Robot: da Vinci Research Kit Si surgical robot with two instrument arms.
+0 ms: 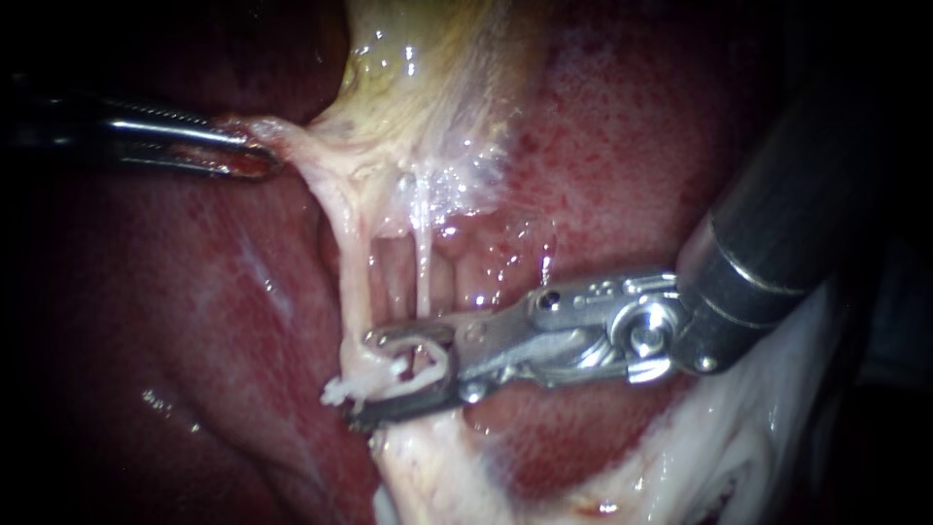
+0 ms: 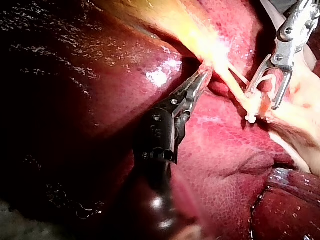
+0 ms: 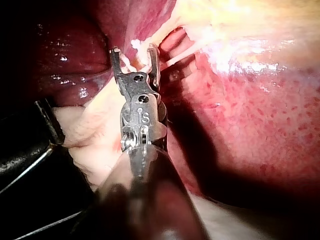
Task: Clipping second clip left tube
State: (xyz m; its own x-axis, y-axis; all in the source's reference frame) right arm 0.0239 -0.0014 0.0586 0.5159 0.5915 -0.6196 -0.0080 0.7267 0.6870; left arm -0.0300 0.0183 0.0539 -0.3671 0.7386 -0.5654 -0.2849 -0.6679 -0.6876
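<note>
Background: dark red liver (image 1: 622,165) fills the field, with the pale yellow gallbladder (image 1: 428,78) above the two tubes.
Left instrument (image 1: 255,154): slim jaws clamped on the gallbladder's pale lower fold, which is stretched towards its shaft.
Right instrument (image 1: 367,379): broad forked jaws stand apart with a clear gap, one on each side of the left tube.
Left tube (image 1: 357,282): a pale strand running from the gallbladder down between the right instrument's jaws, near their tips.
Right tube (image 1: 424,267): a thinner strand just beside the left one, meeting the upper jaw further back towards the hinge.
White clip (image 1: 337,392): on the left tube, just past the jaw tips.
</note>
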